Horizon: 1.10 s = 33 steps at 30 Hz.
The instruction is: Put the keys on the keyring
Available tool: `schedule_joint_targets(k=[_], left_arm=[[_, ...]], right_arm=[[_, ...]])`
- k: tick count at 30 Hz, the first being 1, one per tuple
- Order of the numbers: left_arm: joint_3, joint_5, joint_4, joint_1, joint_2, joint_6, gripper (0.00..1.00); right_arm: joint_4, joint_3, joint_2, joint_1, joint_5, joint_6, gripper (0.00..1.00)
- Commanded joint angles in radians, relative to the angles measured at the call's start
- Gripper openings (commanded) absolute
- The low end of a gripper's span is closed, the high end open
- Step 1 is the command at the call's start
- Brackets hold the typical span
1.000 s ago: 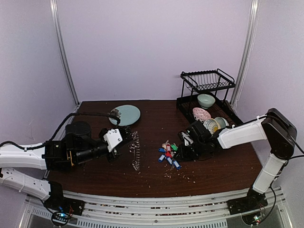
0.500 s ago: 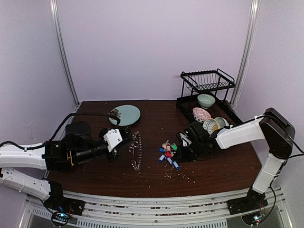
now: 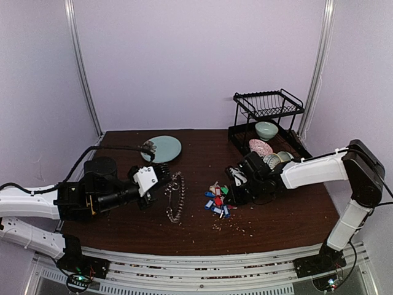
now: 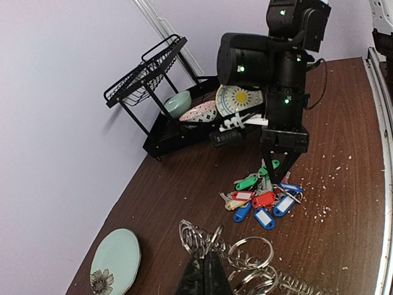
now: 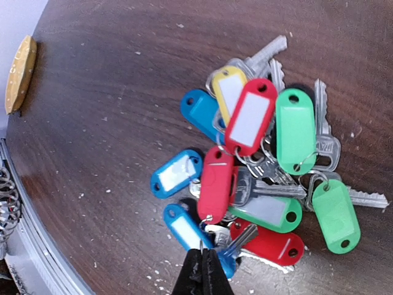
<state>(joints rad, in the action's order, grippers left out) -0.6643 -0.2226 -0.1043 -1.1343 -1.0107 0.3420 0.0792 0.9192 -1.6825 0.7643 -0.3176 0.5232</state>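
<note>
Gripping keyring (image 3: pixel 175 198) edge-on in closed left end effector (image 4: pixel 206 275), long axis near-to-far. Closed right end effector (image 5: pixel 202 268) at edge of heaped keys (image 5: pixel 258 178), tags pointing every way. Bowls (image 3: pixel 266 129) in rack (image 3: pixel 268 103).

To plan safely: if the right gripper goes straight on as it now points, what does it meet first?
Likely the keys: the shut right gripper points into their pile, with a blue tag nearest.
</note>
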Motion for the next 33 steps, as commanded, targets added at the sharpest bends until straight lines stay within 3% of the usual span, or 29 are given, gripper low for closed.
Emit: schedule_joint_targets(k=[1,6,15,20,24,33], left_arm=[[-0.014,0.024,-0.077,-0.003,0.026,0.017,0.00],[-0.016,0.033,-0.074,-0.002,0.018,0.024,0.00],[-0.024,0.039,-0.066,-0.003,0.013,0.031,0.00],[-0.029,0.034,-0.065,-0.010,0.009,0.035,0.00],[-0.029,0.009,-0.065,-0.020,0.010,0.041,0.00],[-0.027,0.009,-0.067,-0.024,0.017,0.043,0.00]], right_arm=[[0.102,0.073,0.145,0.055,0.019,-0.209,0.00],[0.147,0.115,0.245,0.156,-0.035,-0.384,0.00],[0.055,0.225,0.281,0.320,-0.096,-0.438,0.00],[0.017,0.284,0.252,0.364,-0.014,-0.423,0.00],[-0.010,0.290,0.251,0.416,0.123,-0.503,0.00],[-0.086,0.287,0.225,0.439,0.214,-0.581,0.00]])
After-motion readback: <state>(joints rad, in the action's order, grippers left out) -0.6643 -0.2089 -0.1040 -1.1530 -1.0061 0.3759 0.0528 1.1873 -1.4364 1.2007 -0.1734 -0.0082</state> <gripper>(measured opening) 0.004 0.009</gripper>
